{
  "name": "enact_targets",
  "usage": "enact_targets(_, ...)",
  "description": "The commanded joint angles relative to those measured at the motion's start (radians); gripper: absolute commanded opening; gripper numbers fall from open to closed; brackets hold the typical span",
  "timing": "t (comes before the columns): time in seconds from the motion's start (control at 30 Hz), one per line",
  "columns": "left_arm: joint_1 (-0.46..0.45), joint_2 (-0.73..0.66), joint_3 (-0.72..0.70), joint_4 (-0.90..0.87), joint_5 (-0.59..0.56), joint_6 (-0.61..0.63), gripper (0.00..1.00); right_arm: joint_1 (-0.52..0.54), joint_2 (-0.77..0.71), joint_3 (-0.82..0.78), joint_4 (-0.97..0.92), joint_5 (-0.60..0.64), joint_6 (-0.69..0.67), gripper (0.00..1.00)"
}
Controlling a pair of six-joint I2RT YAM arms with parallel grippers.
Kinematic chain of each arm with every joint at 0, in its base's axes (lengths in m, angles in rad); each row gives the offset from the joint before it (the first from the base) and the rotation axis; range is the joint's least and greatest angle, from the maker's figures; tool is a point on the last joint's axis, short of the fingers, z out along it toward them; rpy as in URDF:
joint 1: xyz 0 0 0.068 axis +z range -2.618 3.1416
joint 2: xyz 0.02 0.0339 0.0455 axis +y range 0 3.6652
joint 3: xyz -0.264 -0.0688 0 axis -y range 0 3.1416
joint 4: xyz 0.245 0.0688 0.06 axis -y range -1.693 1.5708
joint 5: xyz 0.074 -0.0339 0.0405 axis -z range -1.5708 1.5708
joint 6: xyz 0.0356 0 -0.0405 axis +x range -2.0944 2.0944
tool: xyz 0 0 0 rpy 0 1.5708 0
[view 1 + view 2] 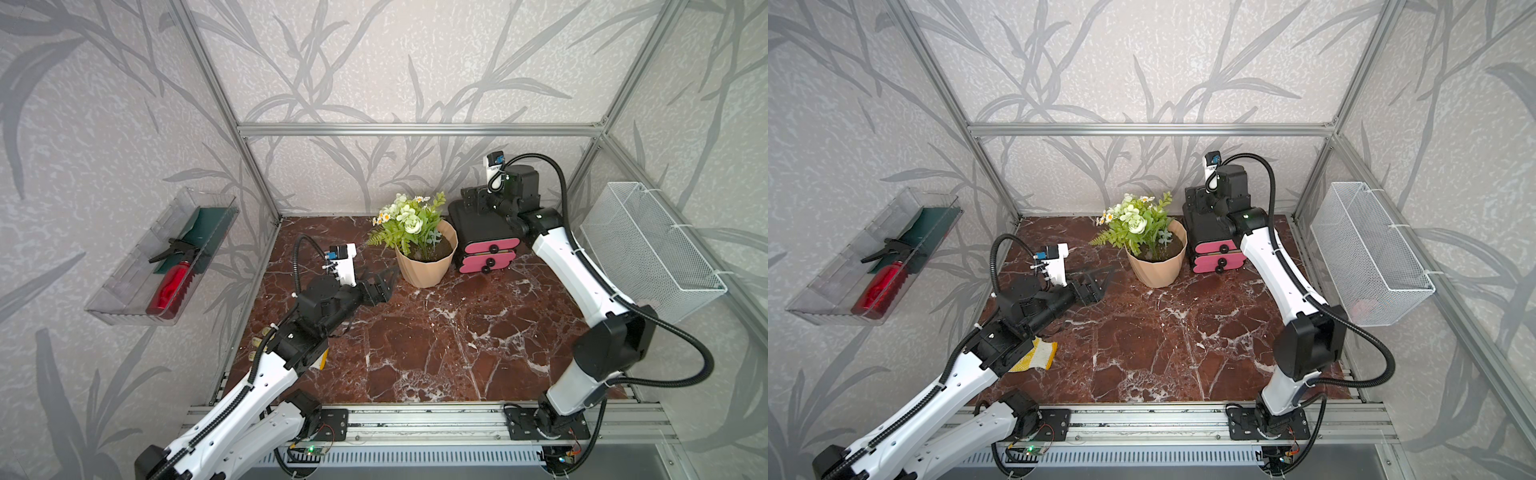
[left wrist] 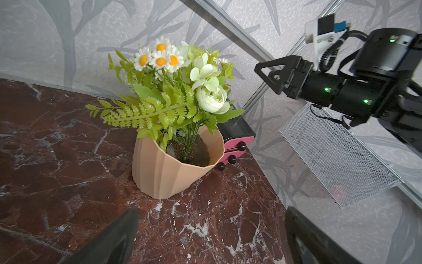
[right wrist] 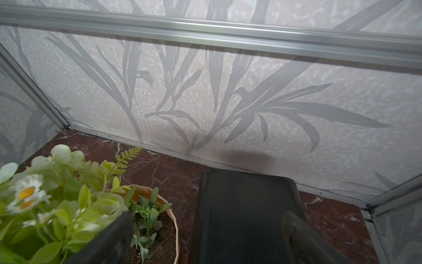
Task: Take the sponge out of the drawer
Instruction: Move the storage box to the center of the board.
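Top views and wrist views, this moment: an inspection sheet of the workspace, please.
Surface: brown marble table, no spills seen.
Job's things: black drawer unit, pink drawers look shut, contents hidden.
Clutter: flower pot beside the unit; yellow-white pad under left arm, unidentified.
Claws: left claw open, high over table; right claw open above the unit.
Cables: black hoses loop off both wrists.
Surroundings: clear bin with red spray bottle, wire basket, on walls.

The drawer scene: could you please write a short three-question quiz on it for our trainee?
1. True or false: the left gripper is clamped shut.
2. What stands beside the drawer unit: A flower pot, B kettle, C bowl?
3. Which gripper hangs over the drawer unit?
Key: 1 false, it is open and empty; 2 A; 3 the right gripper, also open.
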Motion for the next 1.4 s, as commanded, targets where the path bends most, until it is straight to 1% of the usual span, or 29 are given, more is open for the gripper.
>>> enact_targets(0.0, -0.001, -0.037, -0.006, -0.055, -0.062, 0.033, 0.99, -0.057, 0.144, 0.186, -0.166, -0.180, -0.025, 0.97)
enact_targets(0.13, -0.001, -0.059, -0.016, -0.066, -0.106, 0.046, 0.99, -0.080, 0.377, 0.479, -0.333, -0.244, -0.087, 0.94)
enact_targets(0.2, -0.001, -0.060, -0.023, -0.061, -0.120, 0.050, 0.99, -0.081, 0.508, 0.681, -0.420, -0.256, -0.111, 0.92)
enact_targets(0.3, 0.000, -0.045, -0.027, -0.065, -0.133, 0.048, 0.99, -0.089, 0.725, 1.037, -0.560, -0.283, -0.124, 0.92)
enact_targets(0.33, 0.000, -0.035, -0.028, -0.065, -0.137, 0.045, 0.99, -0.094, 0.783, 1.129, -0.587, -0.304, -0.119, 0.92)
enact_targets(0.37, -0.001, -0.028, -0.029, -0.064, -0.142, 0.043, 0.99, -0.100, 0.821, 1.175, -0.591, -0.321, -0.102, 0.93)
enact_targets(0.4, 0.000, -0.021, -0.028, -0.062, -0.142, 0.040, 0.99, -0.107, 0.833, 1.174, -0.577, -0.329, -0.084, 0.93)
enact_targets(0.43, 0.000, -0.013, -0.027, -0.061, -0.144, 0.039, 0.99, -0.113, 0.826, 1.128, -0.546, -0.348, -0.070, 0.93)
enact_targets(0.53, 0.002, -0.001, -0.025, -0.058, -0.148, 0.036, 0.99, -0.127, 0.741, 0.876, -0.381, -0.392, -0.048, 0.93)
enact_targets(0.57, 0.002, 0.001, -0.026, -0.061, -0.154, 0.037, 0.99, -0.130, 0.719, 0.815, -0.340, -0.402, -0.043, 0.93)
enact_targets(0.6, 0.001, -0.001, -0.027, -0.062, -0.159, 0.036, 0.99, -0.132, 0.715, 0.796, -0.328, -0.406, -0.043, 0.93)
enact_targets(0.67, 0.002, -0.006, -0.034, -0.062, -0.172, 0.034, 0.99, -0.134, 0.745, 0.834, -0.357, -0.418, -0.051, 0.93)
enact_targets(0.73, 0.001, -0.011, -0.042, -0.061, -0.184, 0.033, 0.99, -0.136, 0.803, 0.926, -0.418, -0.446, -0.061, 0.93)
enact_targets(0.8, 0.004, -0.019, -0.049, -0.062, -0.197, 0.030, 0.99, -0.138, 0.865, 1.027, -0.486, -0.440, -0.065, 0.94)
enact_targets(0.83, 0.003, -0.023, -0.051, -0.065, -0.204, 0.029, 0.99, -0.140, 0.885, 1.052, -0.514, -0.436, -0.072, 0.94)
enact_targets(0.87, 0.003, -0.027, -0.054, -0.065, -0.209, 0.026, 0.99, -0.142, 0.893, 1.047, -0.526, -0.427, -0.072, 0.94)
enact_targets(1.0, 0.002, -0.040, -0.059, -0.073, -0.224, 0.019, 0.99, -0.155, 0.867, 0.946, -0.538, -0.419, -0.087, 0.94)
enact_targets(1.07, 0.003, -0.047, -0.063, -0.076, -0.231, 0.016, 0.99, -0.157, 0.873, 0.946, -0.572, -0.391, -0.107, 0.94)
enact_targets(1.2, 0.003, -0.054, -0.069, -0.073, -0.234, 0.007, 0.99, -0.164, 0.896, 0.990, -0.684, -0.401, -0.154, 0.94)
enact_targets(1.27, 0.004, -0.058, -0.073, -0.074, -0.235, 0.001, 0.99, -0.163, 0.892, 0.979, -0.754, -0.393, -0.193, 0.93)
enact_targets(1.33, 0.003, -0.061, -0.079, -0.071, -0.232, -0.006, 0.99, -0.163, 0.882, 0.952, -0.812, -0.355, -0.217, 0.92)
enact_targets(1.37, 0.004, -0.064, -0.082, -0.068, -0.230, -0.009, 0.99, -0.163, 0.875, 0.938, -0.839, -0.312, -0.224, 0.92)
